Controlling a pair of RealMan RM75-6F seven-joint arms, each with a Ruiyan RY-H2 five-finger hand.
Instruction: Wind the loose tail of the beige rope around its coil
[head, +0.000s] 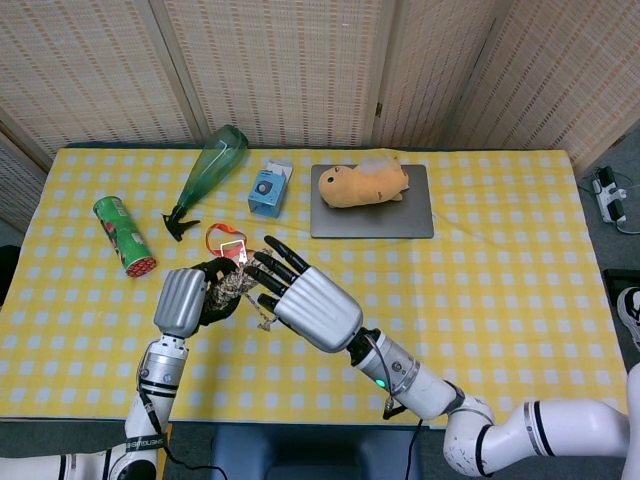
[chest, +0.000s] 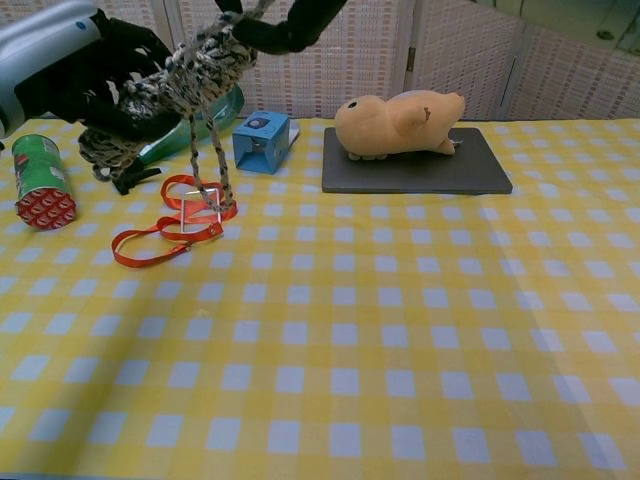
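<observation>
Beige rope (head: 235, 285) is being held as a coil above the desk (head: 500, 250), the left hand (head: 185, 300) gripping it in closed fingers. Its loose tail (chest: 205, 160) is hanging down in a loop from the coil's right end, in the chest view. The right hand (head: 305, 300) is lying just right of the coil, fingers (head: 272, 268) reaching over it; whether they are pinching the tail I cannot tell.

From the head view we look steeply down on the whole table (head: 500, 300); our chest view faces it low and close, sharing the far objects.
</observation>
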